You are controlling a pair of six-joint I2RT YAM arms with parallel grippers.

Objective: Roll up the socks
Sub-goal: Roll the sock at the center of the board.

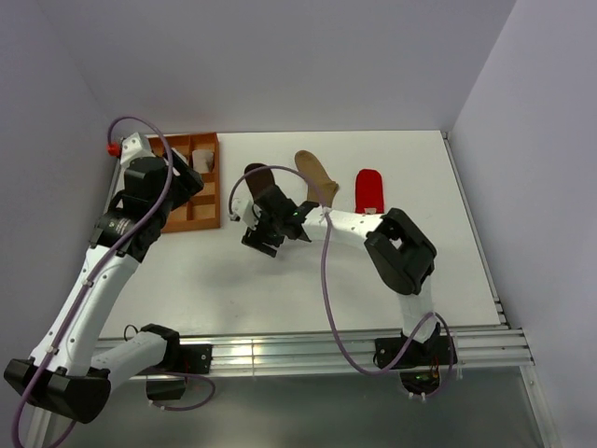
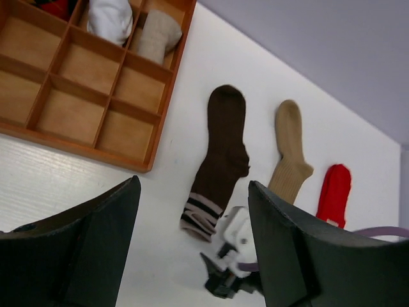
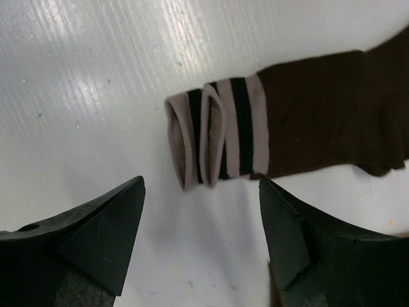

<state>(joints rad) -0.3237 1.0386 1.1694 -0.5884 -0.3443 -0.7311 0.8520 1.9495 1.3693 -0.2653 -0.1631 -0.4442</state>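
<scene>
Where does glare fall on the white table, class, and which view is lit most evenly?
Right wrist view: streaky glare on the white table, left of the dark brown sock with striped cuff. Top view: evenest, only soft shadows.

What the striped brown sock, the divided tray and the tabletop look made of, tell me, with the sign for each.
Brown sock: knitted fabric, likely a cotton blend; matte, soft creases, limp striped cuff.
Tray: probably wood or plywood; orange-brown, smooth, thin dividers.
Tabletop: perhaps white painted or laminated board; semi-gloss, glare over fine streaks.
</scene>
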